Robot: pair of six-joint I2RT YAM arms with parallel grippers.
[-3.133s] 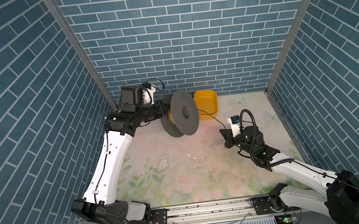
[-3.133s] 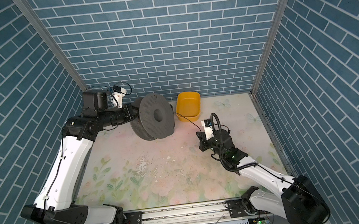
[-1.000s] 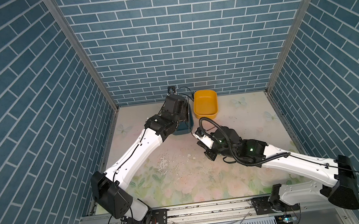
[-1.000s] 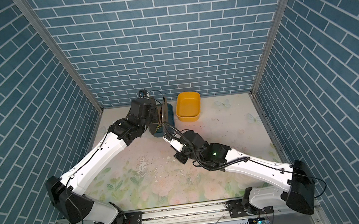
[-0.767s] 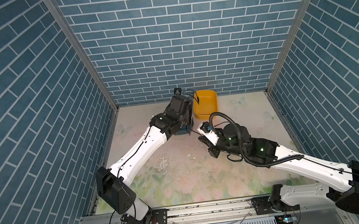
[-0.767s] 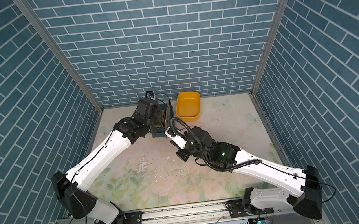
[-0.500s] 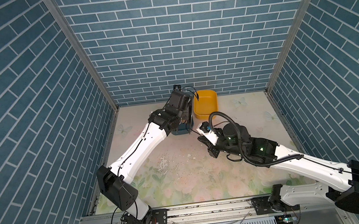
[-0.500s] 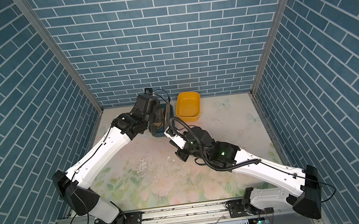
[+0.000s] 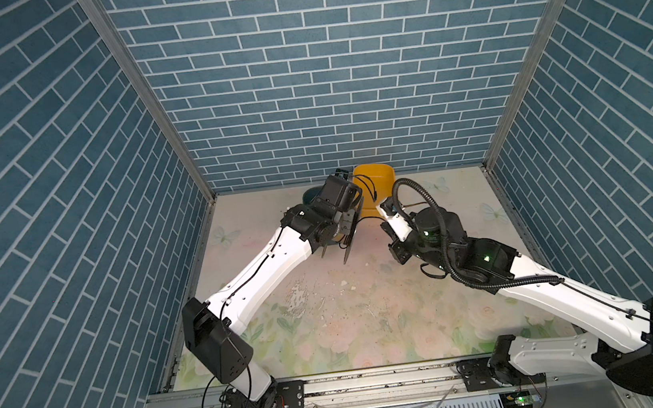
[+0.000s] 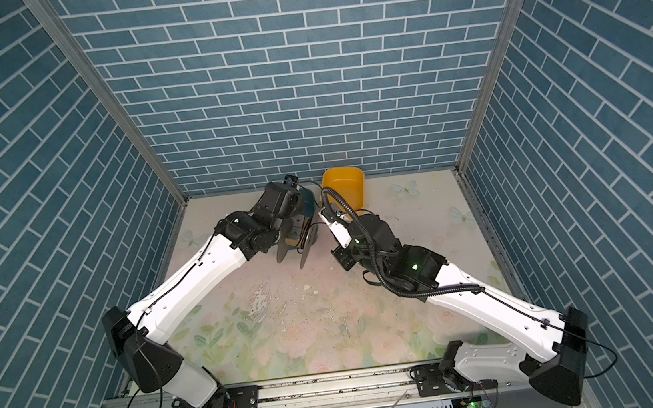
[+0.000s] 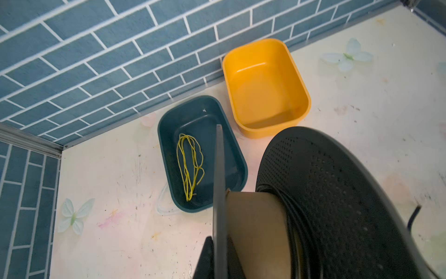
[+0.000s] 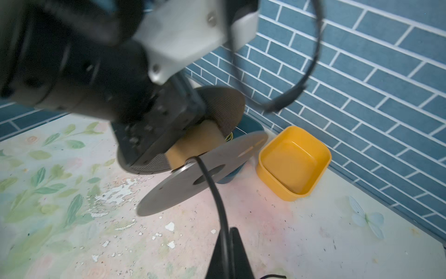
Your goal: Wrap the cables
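Two things are hard to read here. In both top views the left arm's wrist covers most of the spool (image 12: pixel 173 190), and the right wrist view blurs that arm into a dark mass. Your left gripper (image 11: pixel 218 253) is cut off at the frame edge, but its fingers pinch the spool's thin flange. Your right gripper (image 12: pixel 228 253) is clamped on the cable (image 12: pixel 217 200), a thin black cord running up to the flange rim. A few glossy turns of it sit on the cardboard core, against the perforated flange, near the teal tray (image 11: pixel 193 113).
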